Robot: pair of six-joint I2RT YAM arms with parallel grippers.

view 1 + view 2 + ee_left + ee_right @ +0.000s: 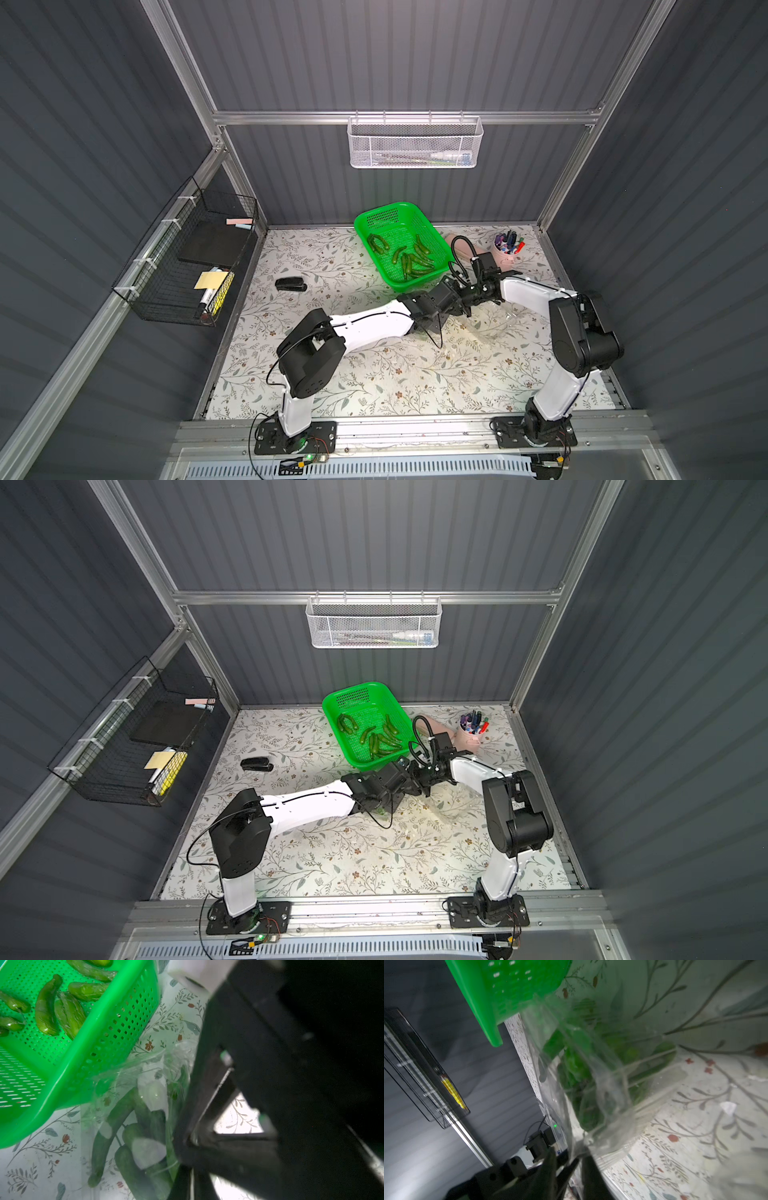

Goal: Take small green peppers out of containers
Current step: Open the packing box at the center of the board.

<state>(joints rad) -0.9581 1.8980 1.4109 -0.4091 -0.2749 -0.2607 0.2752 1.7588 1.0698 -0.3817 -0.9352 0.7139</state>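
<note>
Clear plastic container [149,1076] with small green peppers [122,1111] packed inside sits at the near-right corner of the green basket [382,216]. Touching the basket wall or just beside it: can't tell. More peppers lie loose in the basket.

Both arms meet over that spot. Left gripper [453,303]: jaws together, tip at the container. Whether plastic is pinched between them, can't tell; its wrist view is mostly blurred black hardware on one side of the container.

Right gripper [569,1159]: the container's edge runs down to its dark fingers [589,1169]. Too blurred to tell whether they are apart or clamped on that edge.

In both top views the container is hidden under the two grippers, with the green basket and the floral mat [374,374] showing around them. Lid position is unreadable: glare and folds in the plastic. Pepper count inside can't be made out, just overlapping green shapes.
</note>
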